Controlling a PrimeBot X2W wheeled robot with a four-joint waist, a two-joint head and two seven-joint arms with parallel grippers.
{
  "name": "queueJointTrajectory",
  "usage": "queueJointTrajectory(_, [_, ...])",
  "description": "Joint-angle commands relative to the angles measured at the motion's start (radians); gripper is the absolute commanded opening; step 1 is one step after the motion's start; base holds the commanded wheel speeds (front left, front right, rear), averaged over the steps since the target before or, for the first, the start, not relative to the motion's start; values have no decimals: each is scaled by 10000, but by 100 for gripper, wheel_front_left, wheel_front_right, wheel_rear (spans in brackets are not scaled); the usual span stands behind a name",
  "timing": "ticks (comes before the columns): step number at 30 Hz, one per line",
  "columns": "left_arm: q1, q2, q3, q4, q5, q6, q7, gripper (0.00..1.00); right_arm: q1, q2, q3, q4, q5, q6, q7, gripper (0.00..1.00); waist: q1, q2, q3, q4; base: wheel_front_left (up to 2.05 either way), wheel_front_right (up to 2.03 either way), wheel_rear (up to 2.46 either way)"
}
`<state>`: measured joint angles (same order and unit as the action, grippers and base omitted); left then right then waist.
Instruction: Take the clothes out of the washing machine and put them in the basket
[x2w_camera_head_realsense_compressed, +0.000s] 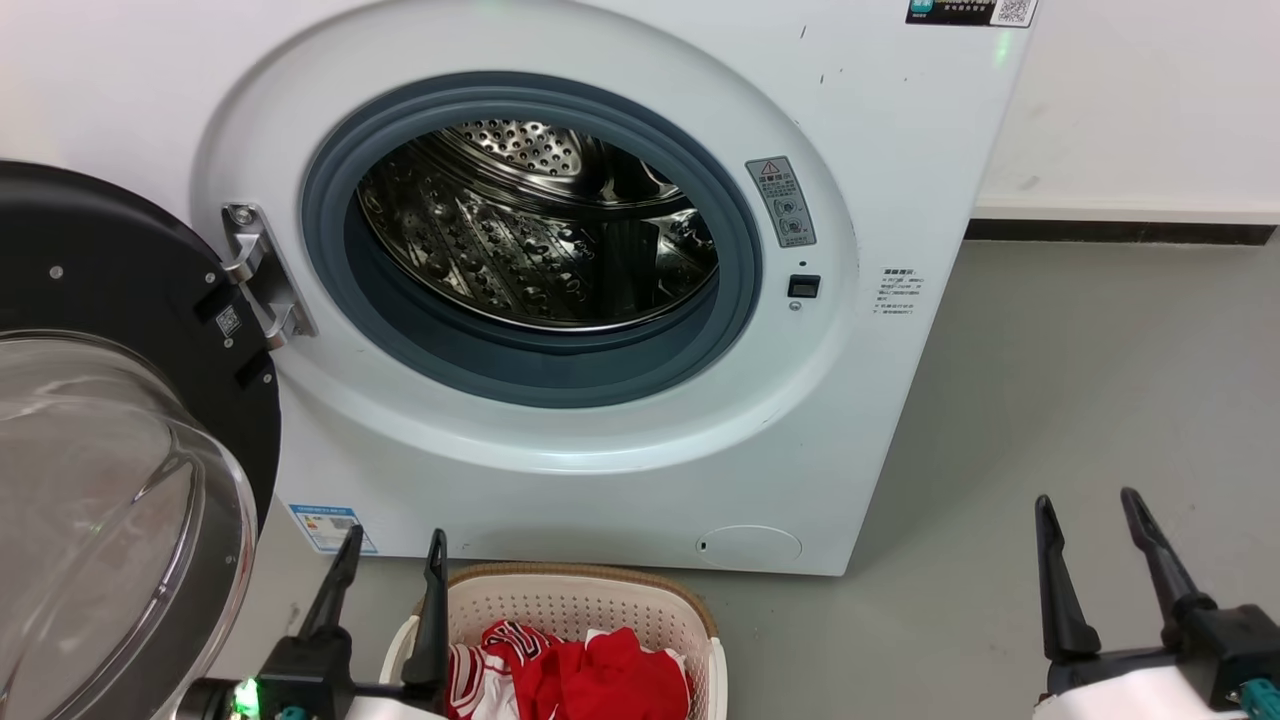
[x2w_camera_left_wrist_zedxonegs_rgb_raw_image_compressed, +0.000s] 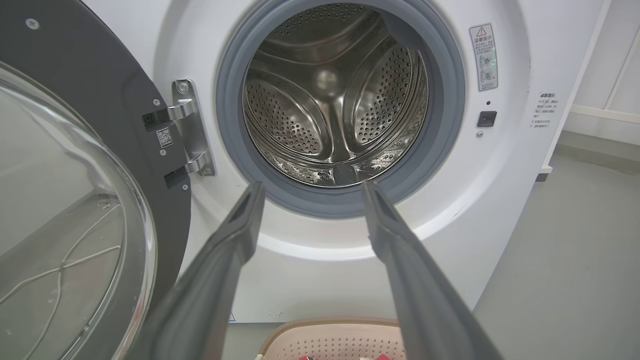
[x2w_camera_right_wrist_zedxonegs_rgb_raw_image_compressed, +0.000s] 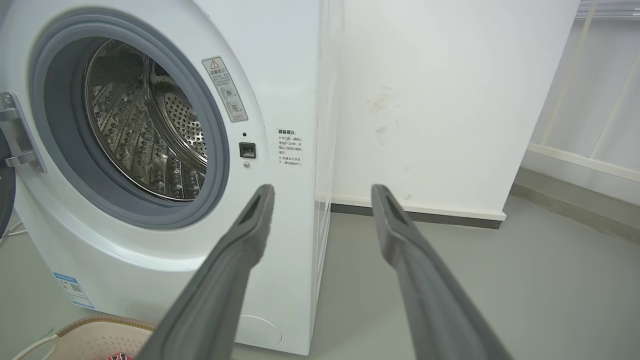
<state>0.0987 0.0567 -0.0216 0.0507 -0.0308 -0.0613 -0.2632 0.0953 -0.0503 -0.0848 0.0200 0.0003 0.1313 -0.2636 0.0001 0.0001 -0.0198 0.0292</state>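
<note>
Firstly, head view: we see red clothes (x2w_camera_head_realsense_compressed: 600, 680), white-striped trim, heaped in the cream basket (x2w_camera_head_realsense_compressed: 600, 572) at bottom centre. Left wrist view: left gripper (x2w_camera_left_wrist_zedxonegs_rgb_raw_image_compressed: 312, 184) spread wide, empty. Right wrist view: right gripper (x2w_camera_right_wrist_zedxonegs_rgb_raw_image_compressed: 322, 187) likewise; warning-triangle label (x2w_camera_right_wrist_zedxonegs_rgb_raw_image_compressed: 225, 90), text unreadable.

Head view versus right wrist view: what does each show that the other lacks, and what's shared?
Head view adds the open left gripper, the clear glass door and the whole heap of red clothes. Right wrist view adds a pale railing and the side panel of the white washing machine. Both show its bare perforated steel drum, the brown-rimmed cream perforated basket and the open right gripper.
</note>
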Motion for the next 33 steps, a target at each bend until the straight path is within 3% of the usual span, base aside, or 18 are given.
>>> queueJointTrajectory(1, [3, -2, 1, 56, -35, -5, 2, 0, -3, 4, 2, 38, 14, 0, 2, 0, 0, -1, -3, -10, 0, 0, 0])
queueJointTrajectory(4, [99, -16, -12, 344, -87, -7, 57, 0, 115, 29, 2, 319, 61, 2, 27, 0, 1, -1, -3, -13, 0, 0, 0])
queueJointTrajectory(33, [-685, -31, 472, 885, -5512, -254, 1343, 0, -663, 15, -99, 966, 5612, -1, 1317, 0, 0, -1, 49, -76, 0, 0, 0])
